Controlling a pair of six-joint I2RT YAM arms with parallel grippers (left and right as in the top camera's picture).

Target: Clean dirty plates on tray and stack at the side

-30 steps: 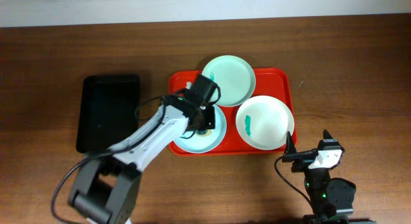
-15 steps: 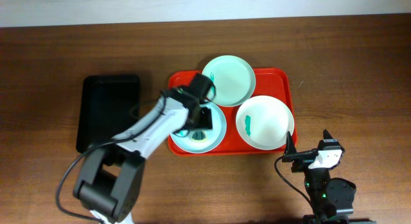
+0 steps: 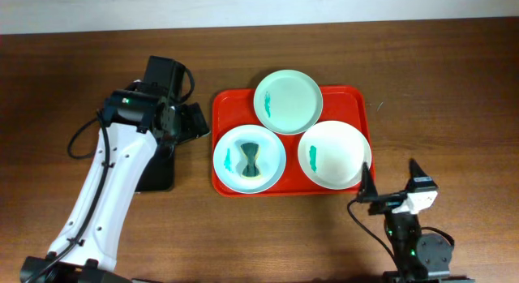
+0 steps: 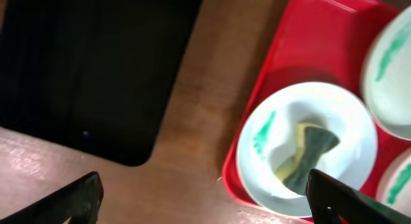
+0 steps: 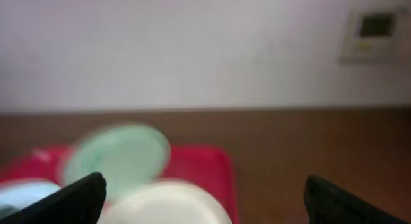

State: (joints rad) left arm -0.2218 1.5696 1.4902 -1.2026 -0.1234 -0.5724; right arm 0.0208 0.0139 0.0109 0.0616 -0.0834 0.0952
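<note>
Judging from how things lie, the task is taken to be at an early stage. All three plates [image 3: 287, 100] are seen on the tray [image 3: 350, 103], off to the right of the left gripper [image 3: 193, 121]. A teal smear [image 3: 312, 160] is carried by each of them, so none can be counted as clean. Nothing is stacked on the tabletop [image 3: 454, 88] at the side. A crumpled yellow-and-green sponge [image 3: 252, 157] is seen lying in the plate nearest the left gripper, beside that plate's smear and held by nothing. The left gripper is spread wide and empty, poised over the strip of tabletop between the black tray [image 3: 158, 176] and the tray. The right gripper [image 3: 390, 179] is likewise spread and empty, with the tray ahead of it and to its left. The wiping of all three plates and the stacking are therefore judged to be left.

The whole layout and both arms are given only by the overhead view. In the left wrist view the sponge is shown closer, folded with a yellow side and a dark green side, and the wide gap between the fingertips is confirmed. The right wrist view is blurred: the plates are reduced to pale shapes with no smear to be made out, but a pale wall [image 5: 192, 44] beyond the tabletop is shown, of which the overhead view shows only a strip at the top.
</note>
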